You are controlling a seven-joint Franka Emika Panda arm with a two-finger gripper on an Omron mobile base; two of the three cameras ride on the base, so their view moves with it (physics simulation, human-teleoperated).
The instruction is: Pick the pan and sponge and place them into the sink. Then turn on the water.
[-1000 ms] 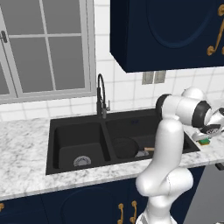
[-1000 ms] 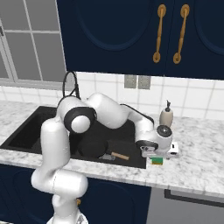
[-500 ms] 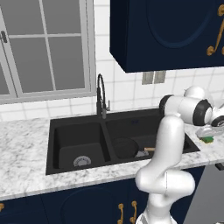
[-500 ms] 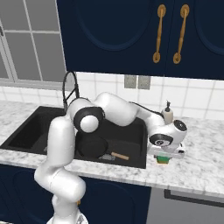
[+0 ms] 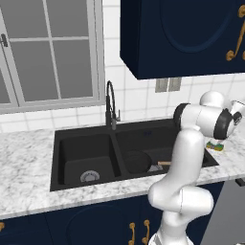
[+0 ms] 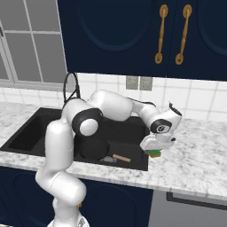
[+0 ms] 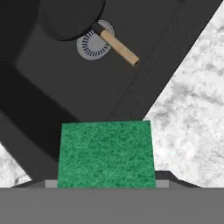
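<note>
The fingers hold the green sponge (image 7: 106,154) tight between them; the sink (image 7: 65,94) lies just ahead of them, pan (image 7: 70,17) already inside

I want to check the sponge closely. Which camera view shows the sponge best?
The hand view: the sponge is large there, its green top plain, held over the sink's edge. The right base view shows it small under the gripper; the left base view shows a small green and yellow piece beside the arm.
</note>
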